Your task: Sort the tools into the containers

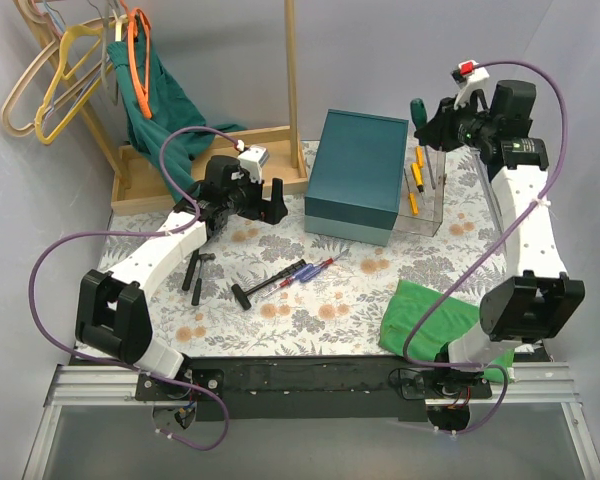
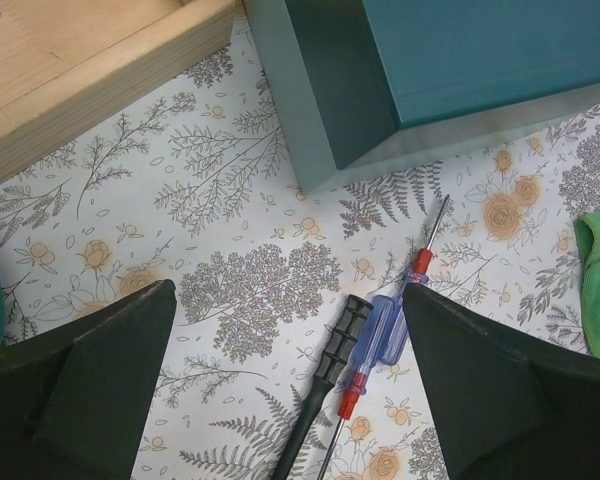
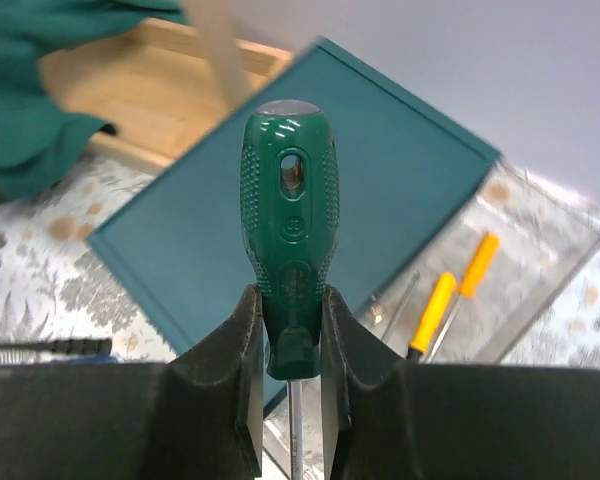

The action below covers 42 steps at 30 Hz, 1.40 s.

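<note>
My right gripper (image 1: 437, 122) is shut on a green-handled screwdriver (image 1: 417, 112) and holds it above the clear tray (image 1: 427, 212). In the right wrist view the green handle (image 3: 288, 230) stands upright between my fingers (image 3: 242, 350), shaft pointing down. Three yellow screwdrivers (image 3: 450, 295) lie in the tray (image 3: 545, 260). My left gripper (image 1: 271, 202) is open and empty above the table, left of the teal box (image 1: 358, 175). Below it lie blue-and-red screwdrivers (image 2: 380, 335) and a black-handled tool (image 2: 332, 365). They also show in the top view (image 1: 305, 272).
A black hammer (image 1: 242, 293) and another black tool (image 1: 194, 270) lie on the floral tablecloth. A green cloth (image 1: 430, 315) lies front right. A wooden rack base (image 1: 140, 185) with hangers and a green garment stands back left.
</note>
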{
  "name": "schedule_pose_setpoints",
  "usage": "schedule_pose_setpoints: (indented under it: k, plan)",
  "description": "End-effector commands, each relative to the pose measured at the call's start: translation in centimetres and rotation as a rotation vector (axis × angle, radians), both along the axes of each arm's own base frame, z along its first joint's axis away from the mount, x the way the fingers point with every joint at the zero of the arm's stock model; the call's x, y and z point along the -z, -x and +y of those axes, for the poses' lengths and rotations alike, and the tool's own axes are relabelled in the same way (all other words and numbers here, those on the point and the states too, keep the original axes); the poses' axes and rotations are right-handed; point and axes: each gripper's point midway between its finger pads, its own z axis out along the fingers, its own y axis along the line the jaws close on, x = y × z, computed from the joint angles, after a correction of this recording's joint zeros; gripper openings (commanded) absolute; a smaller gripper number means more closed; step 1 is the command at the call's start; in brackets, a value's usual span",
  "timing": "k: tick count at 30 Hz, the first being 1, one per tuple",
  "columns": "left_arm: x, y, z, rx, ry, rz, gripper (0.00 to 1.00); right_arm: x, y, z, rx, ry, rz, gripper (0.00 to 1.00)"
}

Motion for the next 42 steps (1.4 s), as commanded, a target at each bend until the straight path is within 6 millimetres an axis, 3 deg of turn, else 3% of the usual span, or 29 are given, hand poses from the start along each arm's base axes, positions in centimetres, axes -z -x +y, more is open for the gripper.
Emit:
schedule_pose_setpoints:
  k: [1,6,8,9,11,12,14,15,16,17,19,20,21,22,23,24,25,26,30,32,38,42]
  plan:
    - [-2.9,-0.4,-0.8,0.017,0.038,-0.060,0.98,3.6,-3.6,-3.4,0.220,-0.111,0.150,0.01]
    - [-3.0,-0.1,-0.6,0.017,0.029,-0.062,0.98,8.9,-5.8,-5.1,0.315,-0.095,0.264,0.01]
    - [-3.1,0.0,-0.4,0.017,0.022,-0.071,0.98,9.7,-6.5,-5.9,0.358,-0.082,0.279,0.01]
    - [-3.2,0.0,-0.3,0.012,0.015,-0.073,0.98,10.0,-6.9,-6.0,0.349,-0.076,0.280,0.17]
    - [-3.5,0.1,0.0,0.007,0.008,-0.085,0.98,8.8,-7.0,-5.2,0.267,-0.069,0.239,0.32]
    - [-3.9,0.0,0.1,0.003,0.006,-0.095,0.98,6.7,-6.9,-4.4,0.227,-0.076,0.191,0.41]
    - [-4.5,0.2,0.1,0.009,0.008,-0.111,0.98,4.5,-6.7,-3.3,0.170,-0.056,0.114,0.45]
    - [-4.6,0.2,0.1,0.012,0.008,-0.115,0.98,2.8,-5.5,-0.8,0.062,-0.049,0.065,0.46]
    - [-4.6,0.1,0.1,0.010,0.006,-0.114,0.98,2.1,-4.6,0.3,-0.042,0.014,-0.005,0.47]
    - [-4.5,0.0,0.1,0.009,0.005,-0.115,0.98,1.5,-1.4,5.4,-0.229,0.042,-0.036,0.47]
    - [-4.5,-0.3,0.0,0.006,0.005,-0.118,0.98,3.5,1.8,8.9,-0.415,0.186,-0.123,0.48]
    - [-4.2,-0.4,0.0,0.008,0.004,-0.114,0.98,3.2,6.0,12.7,-0.549,0.225,-0.177,0.48]
    - [-4.4,-0.6,-0.1,0.008,0.008,-0.117,0.98,4.9,7.9,14.0,-0.608,0.271,-0.190,0.49]
    - [-4.5,-0.6,-0.2,0.007,0.014,-0.116,0.98,8.9,10.2,15.0,-0.685,0.325,-0.157,0.49]
    - [-4.6,-0.7,-0.4,0.010,0.017,-0.116,0.98,9.9,13.2,17.0,-0.783,0.394,-0.232,0.49]
    - [-4.6,-0.7,-0.4,0.011,0.018,-0.115,0.98,11.6,14.7,17.7,-0.837,0.430,-0.242,0.49]
    - [-4.6,-0.7,-0.4,0.010,0.020,-0.116,0.98,15.4,16.8,17.7,-0.895,0.466,-0.184,0.49]
    - [-4.6,-0.8,-0.4,0.008,0.019,-0.116,0.98,16.6,18.6,18.7,-0.959,0.502,-0.212,0.49]
    - [-4.5,-0.4,0.0,0.002,0.013,-0.119,0.98,22.4,22.1,19.5,-1.140,0.610,-0.205,0.50]
    - [-4.3,-0.1,0.2,0.001,0.008,-0.118,0.98,24.2,22.6,19.7,-1.188,0.651,-0.203,0.51]
    - [-4.2,0.5,0.6,-0.003,-0.004,-0.127,0.98,27.8,20.4,20.3,-1.229,0.745,-0.173,0.52]
    - [-4.0,0.5,1.1,-0.011,-0.027,-0.138,0.98,28.6,18.3,21.4,-1.225,0.765,-0.145,0.50]
